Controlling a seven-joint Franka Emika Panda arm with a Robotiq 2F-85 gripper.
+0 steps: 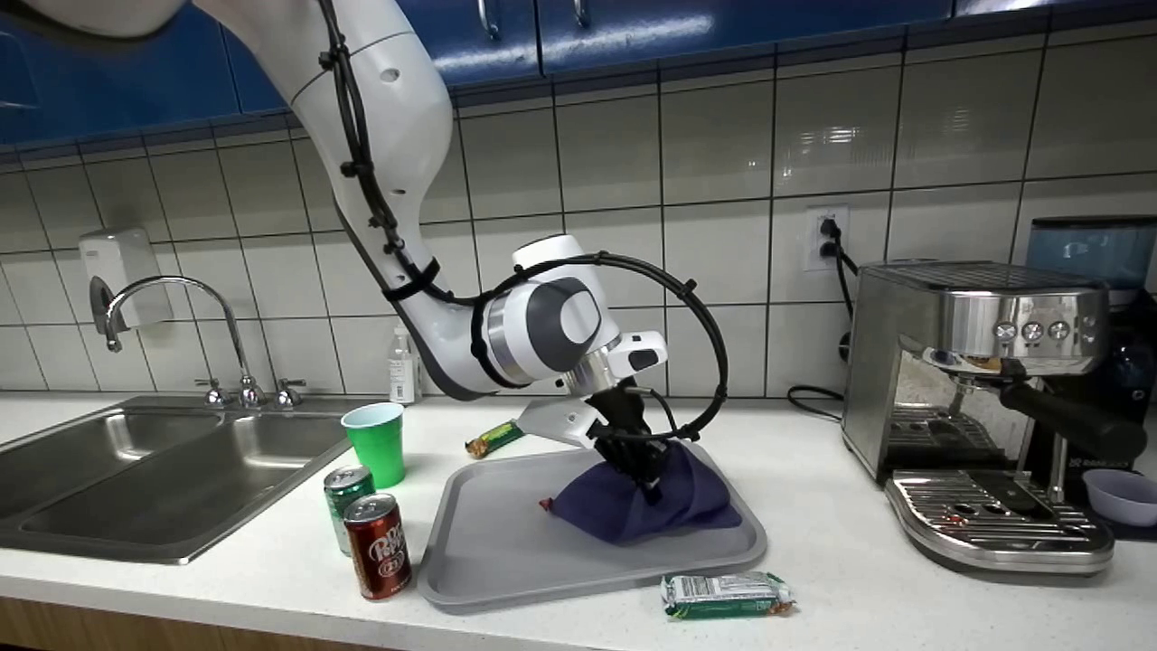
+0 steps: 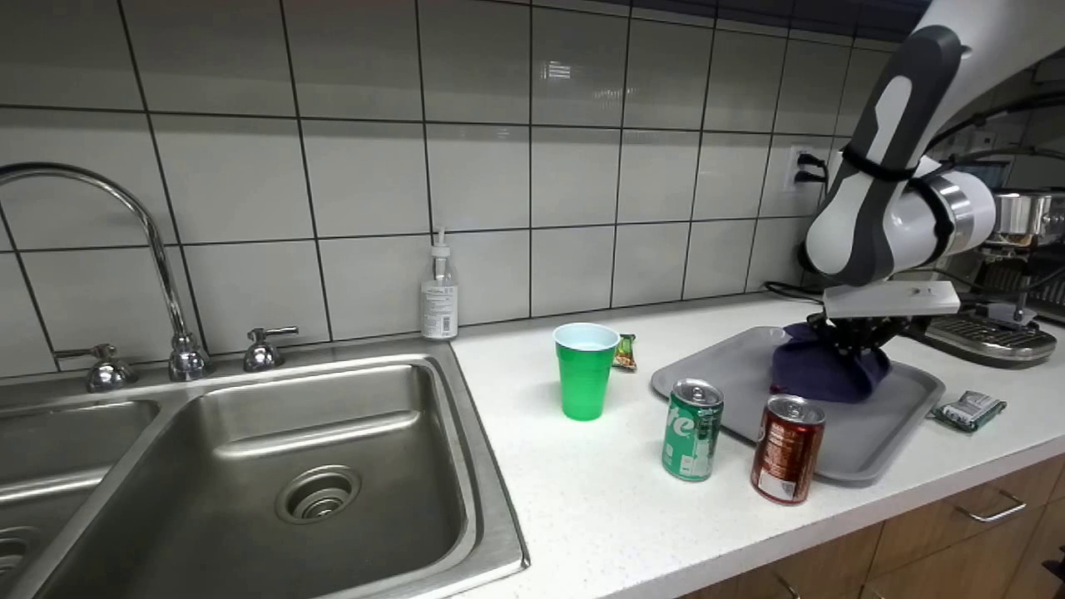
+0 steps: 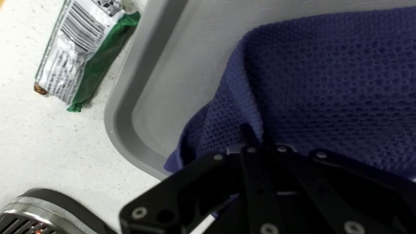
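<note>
A purple, waffle-textured cloth (image 1: 633, 515) lies bunched on a grey tray (image 1: 493, 524) in both exterior views. My gripper (image 3: 259, 136) points down into it, its jaws closed with a fold of the cloth (image 3: 240, 84) pinched between the fingertips. In an exterior view the gripper (image 1: 651, 488) presses low into the cloth, and its tips are partly hidden in the fabric. A small red bit (image 1: 546, 504) peeks out at the cloth's edge; what it belongs to is covered.
Beside the tray stand a Dr Pepper can (image 1: 378, 547), a green can (image 2: 693, 430) and a green cup (image 2: 585, 374). Wrapped bars lie in front (image 1: 726, 595) and behind (image 1: 494, 438). A steel sink (image 2: 324, 466) and an espresso machine (image 1: 976, 362) flank the area.
</note>
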